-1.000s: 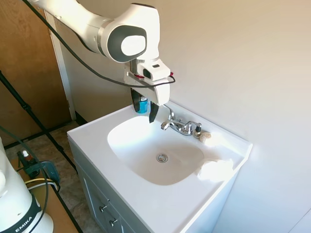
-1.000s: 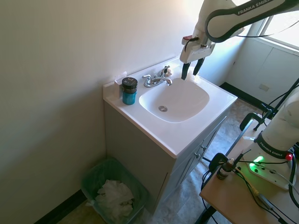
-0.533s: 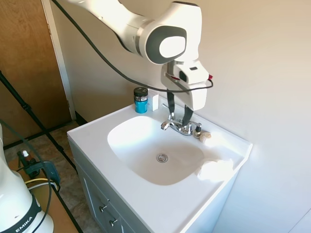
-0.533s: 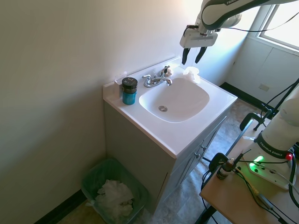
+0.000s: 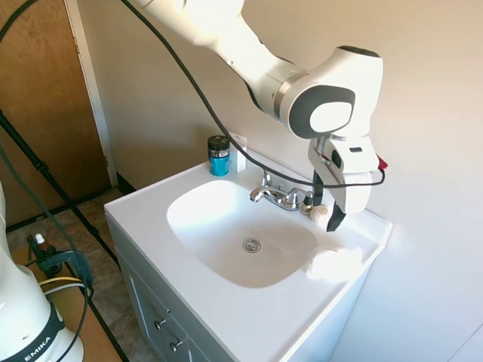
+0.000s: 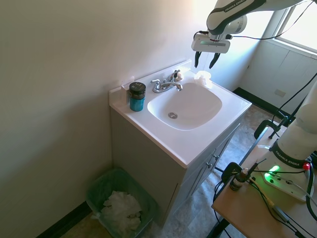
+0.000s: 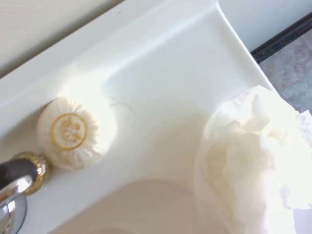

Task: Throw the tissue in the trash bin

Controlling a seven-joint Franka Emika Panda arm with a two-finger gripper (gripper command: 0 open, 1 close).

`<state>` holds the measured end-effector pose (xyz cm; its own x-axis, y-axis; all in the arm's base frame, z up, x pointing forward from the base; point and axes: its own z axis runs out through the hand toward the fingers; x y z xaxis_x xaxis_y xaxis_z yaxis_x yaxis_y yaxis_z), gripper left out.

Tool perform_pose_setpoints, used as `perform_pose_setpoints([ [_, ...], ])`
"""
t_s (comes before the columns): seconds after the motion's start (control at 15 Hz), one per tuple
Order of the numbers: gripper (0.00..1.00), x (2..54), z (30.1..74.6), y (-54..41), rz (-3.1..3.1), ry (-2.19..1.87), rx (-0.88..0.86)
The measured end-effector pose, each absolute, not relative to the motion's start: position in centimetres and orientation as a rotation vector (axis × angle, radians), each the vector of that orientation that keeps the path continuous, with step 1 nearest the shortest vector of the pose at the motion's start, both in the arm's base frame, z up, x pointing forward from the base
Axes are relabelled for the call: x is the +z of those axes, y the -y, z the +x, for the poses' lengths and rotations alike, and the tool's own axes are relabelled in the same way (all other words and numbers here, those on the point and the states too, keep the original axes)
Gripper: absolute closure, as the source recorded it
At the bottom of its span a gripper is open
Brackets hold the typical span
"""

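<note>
The crumpled white tissue (image 5: 335, 264) lies on the white countertop at the sink's right rim, also visible as the tissue (image 6: 202, 77) and close up as the tissue (image 7: 253, 165). My gripper (image 5: 326, 213) hangs open a little above and behind it, nothing between its fingers; from the other side the gripper (image 6: 205, 60) hovers over the wad. The green trash bin (image 6: 119, 206) stands on the floor left of the vanity, with white paper inside it.
A chrome faucet (image 5: 275, 196) sits behind the basin (image 5: 241, 230). A round wrapped soap (image 7: 73, 131) lies between faucet and tissue. A blue jar with a black lid (image 5: 219, 156) stands at the back left corner. Wall close behind the counter.
The arm has swung along the back of the sink, from above the basin, past the faucet, to above the tissue. The gripper stays open and the tissue has not moved.
</note>
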<state>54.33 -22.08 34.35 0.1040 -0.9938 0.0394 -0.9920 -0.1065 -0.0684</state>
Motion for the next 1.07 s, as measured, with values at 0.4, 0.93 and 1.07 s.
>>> perform_pose_setpoints([
  [0.4,0.0,30.4,55.5,25.9,-2.248,-2.19,-0.064],
  [0.93,1.0,27.1,56.8,27.1,-2.204,-2.244,-0.023],
  [1.07,1.0,26.0,57.1,27.7,-2.185,-2.261,-0.009],
])
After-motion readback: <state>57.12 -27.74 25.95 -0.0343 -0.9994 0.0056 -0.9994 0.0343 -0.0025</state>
